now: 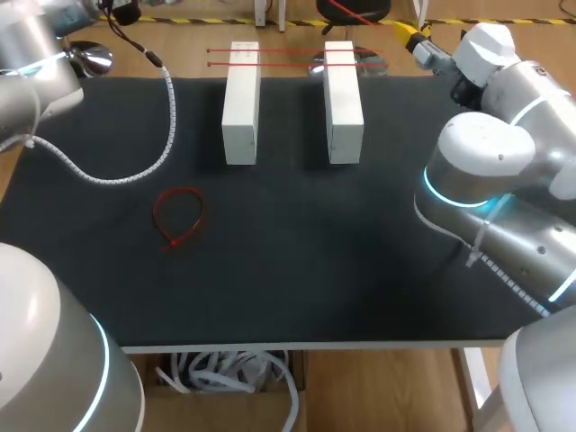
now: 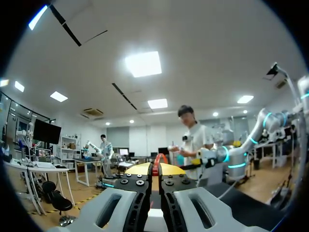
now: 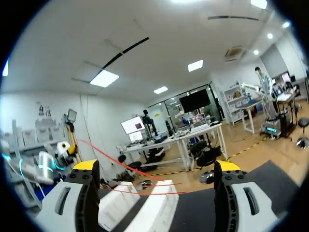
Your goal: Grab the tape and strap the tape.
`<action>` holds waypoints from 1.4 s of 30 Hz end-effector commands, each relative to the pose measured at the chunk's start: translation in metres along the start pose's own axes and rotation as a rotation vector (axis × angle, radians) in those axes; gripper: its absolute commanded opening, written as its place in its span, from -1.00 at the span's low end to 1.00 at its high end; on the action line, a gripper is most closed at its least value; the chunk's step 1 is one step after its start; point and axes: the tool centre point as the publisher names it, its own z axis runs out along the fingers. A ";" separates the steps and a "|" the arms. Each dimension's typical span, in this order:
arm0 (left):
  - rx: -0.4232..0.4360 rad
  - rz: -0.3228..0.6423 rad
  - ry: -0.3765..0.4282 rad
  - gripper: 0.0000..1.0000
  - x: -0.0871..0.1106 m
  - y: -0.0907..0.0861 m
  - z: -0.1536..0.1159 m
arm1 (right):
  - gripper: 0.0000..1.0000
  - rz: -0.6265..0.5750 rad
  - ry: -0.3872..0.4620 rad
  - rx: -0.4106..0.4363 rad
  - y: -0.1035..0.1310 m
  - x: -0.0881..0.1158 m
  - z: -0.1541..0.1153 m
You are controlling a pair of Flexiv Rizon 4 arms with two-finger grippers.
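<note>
Two straight red ties [image 1: 288, 56] lie across the far ends of two white blocks [image 1: 240, 103] [image 1: 343, 101]. A third red tie [image 1: 178, 216], closed into a loop, lies on the black mat left of the middle. My right gripper [image 1: 416, 40] hovers at the far right edge, level with the blocks. In the right wrist view it [image 3: 157, 166] stands wide open and holds nothing, with the straight ties [image 3: 145, 186] and blocks [image 3: 145, 208] ahead and below. My left gripper [image 2: 155, 168] is raised off the table with its tips together, and a short red piece [image 2: 157, 162] shows between them.
A white coiled cable [image 1: 135, 171] from my left arm [image 1: 36, 81] curves over the mat's far left part. The black mat [image 1: 315, 270] reaches the table's front edge. A box of white cable [image 1: 234, 373] sits below that edge.
</note>
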 end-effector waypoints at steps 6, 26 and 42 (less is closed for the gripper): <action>-0.002 0.001 -0.004 -1.00 0.001 -0.001 0.001 | 1.00 0.137 0.105 0.041 0.011 0.009 0.001; -0.002 0.001 -0.004 -1.00 0.001 -0.001 0.001 | 1.00 0.137 0.105 0.041 0.011 0.009 0.001; -0.002 0.001 -0.004 -1.00 0.001 -0.001 0.001 | 1.00 0.499 -0.047 -0.350 0.009 0.019 -0.002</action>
